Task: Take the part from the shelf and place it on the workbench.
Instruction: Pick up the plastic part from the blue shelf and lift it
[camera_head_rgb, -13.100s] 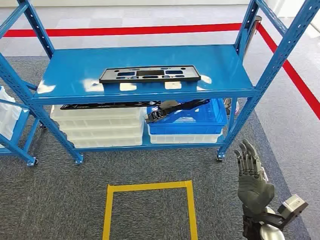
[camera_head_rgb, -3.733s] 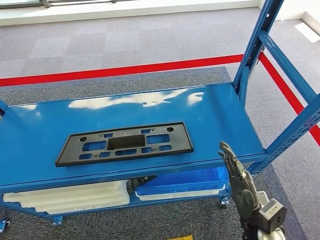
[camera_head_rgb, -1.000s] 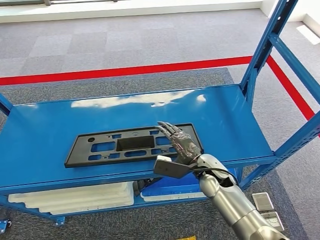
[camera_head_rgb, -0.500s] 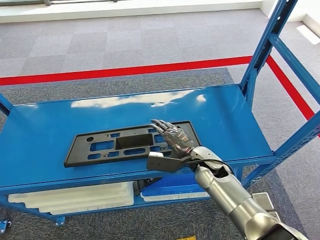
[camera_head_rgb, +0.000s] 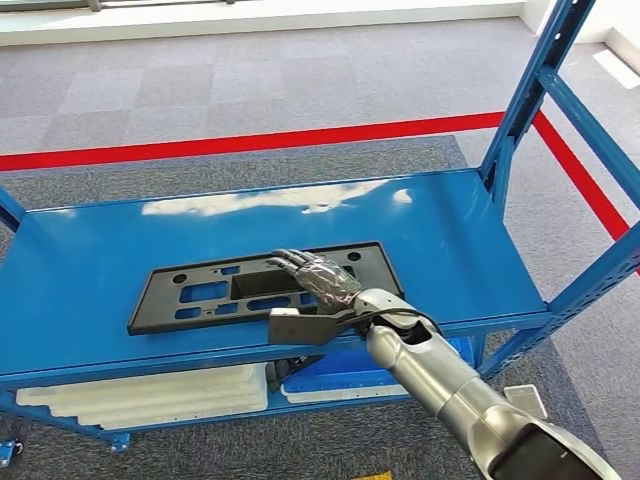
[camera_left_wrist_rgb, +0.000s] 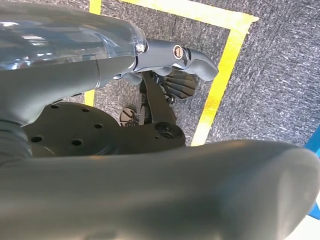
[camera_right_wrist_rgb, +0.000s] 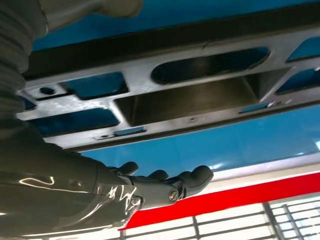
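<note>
The part (camera_head_rgb: 196, 295) is a long flat black plastic panel with several cut-outs, lying on the top board of the blue shelf (camera_head_rgb: 453, 250). My right hand (camera_head_rgb: 321, 280) reaches in from the lower right and lies palm down over the right half of the part (camera_right_wrist_rgb: 188, 100), fingers stretched out and holding nothing. From the right wrist, the right hand's fingers (camera_right_wrist_rgb: 166, 187) show straight, just above the part and the blue board. My left hand (camera_left_wrist_rgb: 177, 55) hangs low over the floor with a finger stretched out, holding nothing.
Under the top board sit stacked white trays (camera_head_rgb: 143, 395) and a blue bin (camera_head_rgb: 340, 375). Blue uprights (camera_head_rgb: 528, 100) stand at the shelf's right end. A red line (camera_head_rgb: 226, 145) crosses the grey carpet behind. Yellow floor tape (camera_left_wrist_rgb: 219, 85) lies below the left hand.
My right hand has slid left along the part, from its right end toward its middle. The part has not moved.
</note>
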